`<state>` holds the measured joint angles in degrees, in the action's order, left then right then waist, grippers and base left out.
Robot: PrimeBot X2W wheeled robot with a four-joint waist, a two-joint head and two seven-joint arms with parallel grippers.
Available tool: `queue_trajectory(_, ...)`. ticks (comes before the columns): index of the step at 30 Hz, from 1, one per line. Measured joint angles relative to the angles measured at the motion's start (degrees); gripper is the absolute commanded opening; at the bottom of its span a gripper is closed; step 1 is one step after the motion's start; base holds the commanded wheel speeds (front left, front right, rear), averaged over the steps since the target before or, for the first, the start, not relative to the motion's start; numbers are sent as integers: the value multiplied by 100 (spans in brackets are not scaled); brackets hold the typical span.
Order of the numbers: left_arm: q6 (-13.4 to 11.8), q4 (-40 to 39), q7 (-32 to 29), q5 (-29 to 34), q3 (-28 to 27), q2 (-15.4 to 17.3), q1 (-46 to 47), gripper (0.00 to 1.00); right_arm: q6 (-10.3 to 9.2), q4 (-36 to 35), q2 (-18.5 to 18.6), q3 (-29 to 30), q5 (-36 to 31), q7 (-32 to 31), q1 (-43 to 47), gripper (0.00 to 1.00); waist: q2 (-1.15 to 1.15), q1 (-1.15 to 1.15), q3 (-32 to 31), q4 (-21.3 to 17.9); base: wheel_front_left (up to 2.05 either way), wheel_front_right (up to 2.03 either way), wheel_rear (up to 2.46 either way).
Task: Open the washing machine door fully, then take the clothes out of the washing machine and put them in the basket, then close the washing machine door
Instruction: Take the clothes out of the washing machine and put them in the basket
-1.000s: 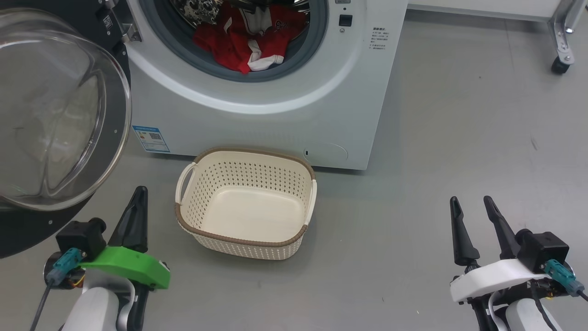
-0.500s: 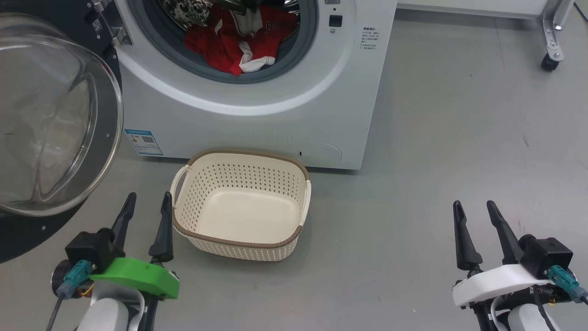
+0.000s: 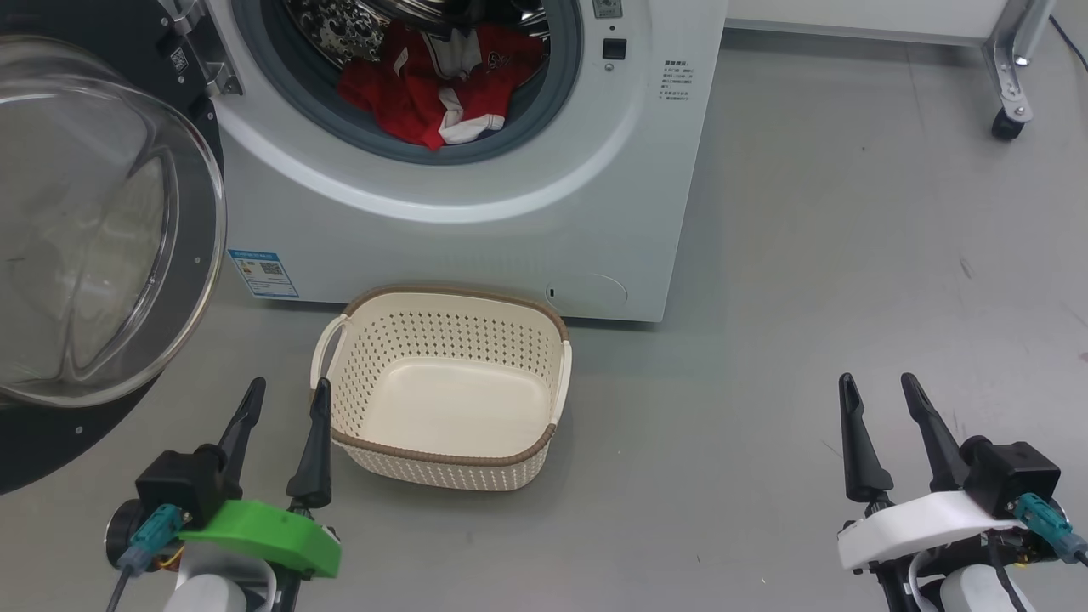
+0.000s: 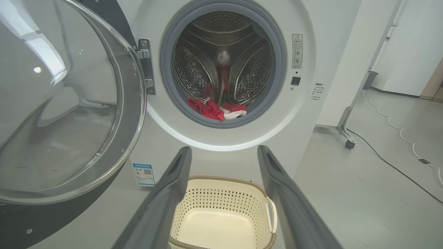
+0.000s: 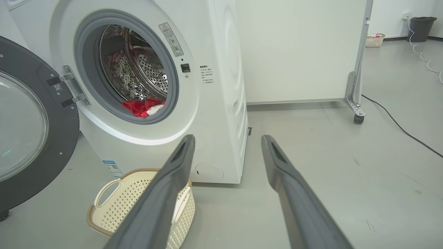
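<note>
Room: grey floor [image 3: 807, 255] under the washing machine [image 3: 476, 238]
Load: clothes [image 3: 416, 85] inside the washing machine drum
Container: basket [image 3: 442, 456] just before the washing machine
Arms: left gripper [image 3: 288, 387], right gripper [image 3: 876, 380] low, fingers spread, empty

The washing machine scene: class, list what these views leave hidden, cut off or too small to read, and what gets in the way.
- Clothes, head view: bunched, their own folds hide how many pieces.
- Washing machine door, head view: cut off by the left edge.
- Blue label, left wrist view: print too small.
- Basket, right wrist view: a finger of the right gripper covers one side.
</note>
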<state>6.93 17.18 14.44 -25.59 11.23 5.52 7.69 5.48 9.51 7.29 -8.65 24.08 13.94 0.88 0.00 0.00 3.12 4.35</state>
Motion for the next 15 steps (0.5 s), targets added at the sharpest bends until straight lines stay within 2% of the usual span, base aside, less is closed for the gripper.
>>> queue_trajectory(15, 0, -202, 0, 99, -30, 3, -129, 100, 0, -51, -1, -3, -9, 2, 82, 100, 0, 0, -15, -33, 0, 0, 0)
